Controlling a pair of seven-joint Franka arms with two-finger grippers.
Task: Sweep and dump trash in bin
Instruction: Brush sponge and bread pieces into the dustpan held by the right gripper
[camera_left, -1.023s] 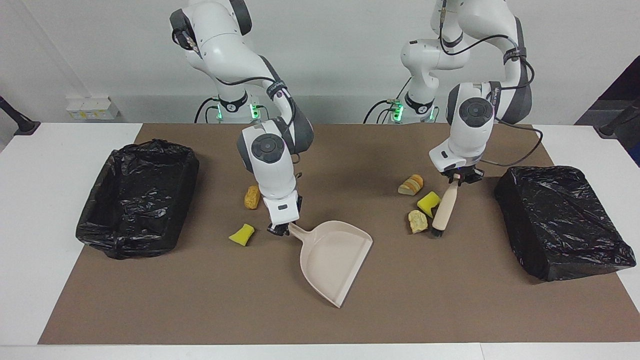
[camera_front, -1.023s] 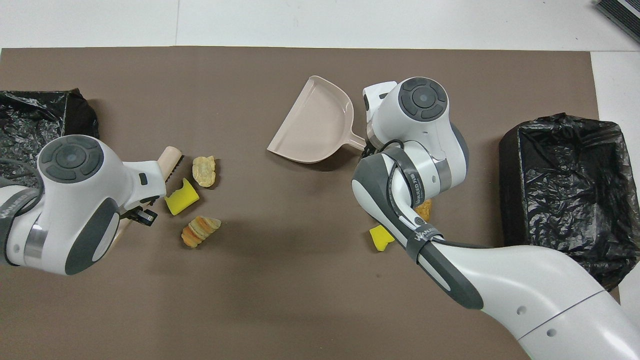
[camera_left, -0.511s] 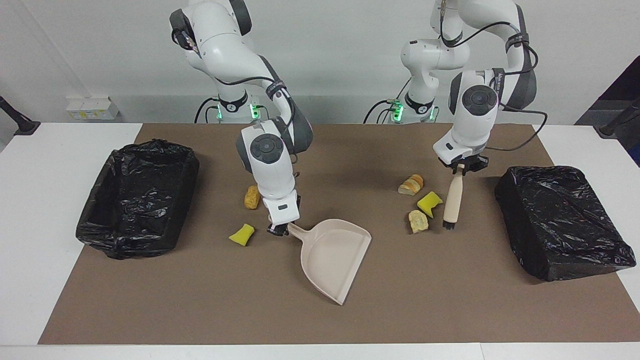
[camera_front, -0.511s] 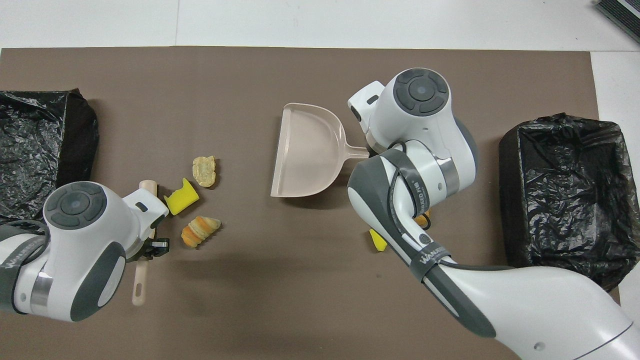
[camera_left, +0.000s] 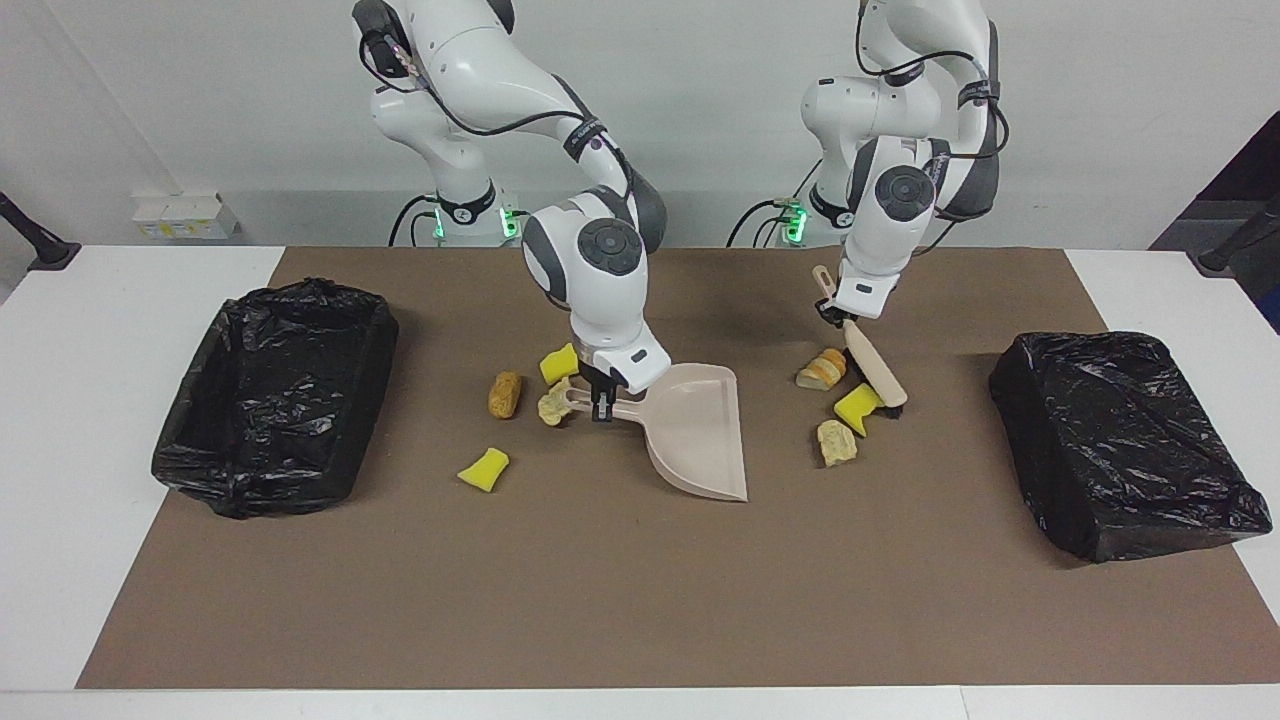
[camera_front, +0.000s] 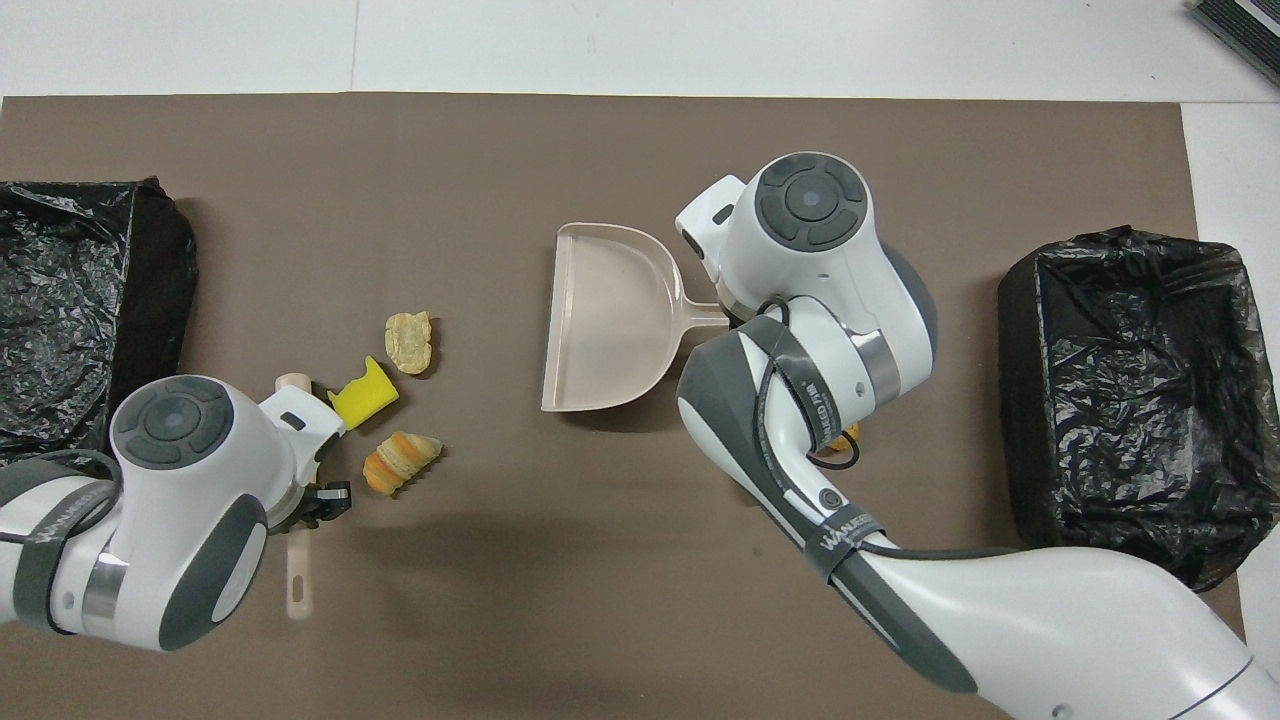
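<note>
My right gripper (camera_left: 600, 407) is shut on the handle of the beige dustpan (camera_left: 697, 432) (camera_front: 612, 318), whose mouth faces the left arm's end of the table. My left gripper (camera_left: 838, 314) is shut on the handle of the brush (camera_left: 873, 368), which is tilted with its black bristles beside a yellow sponge chunk (camera_left: 857, 406) (camera_front: 362, 396). A bread-like piece (camera_left: 822, 369) (camera_front: 400, 462) and a beige wad (camera_left: 835, 442) (camera_front: 409, 342) lie by that sponge. Near the dustpan's handle lie a second yellow chunk (camera_left: 558, 364), a beige wad (camera_left: 552, 406), a golden-brown piece (camera_left: 504, 394) and a third yellow chunk (camera_left: 483, 469).
A black-lined bin (camera_left: 275, 395) (camera_front: 1130, 390) stands at the right arm's end of the brown mat. Another black-bagged bin (camera_left: 1125, 440) (camera_front: 60, 300) stands at the left arm's end. The brush handle's end (camera_front: 298, 585) sticks out under my left wrist in the overhead view.
My right arm has drawn the dustpan toward the robots and turned its mouth toward the left arm's end. My left arm has tilted the brush, bringing its bristles beside the yellow chunk.
</note>
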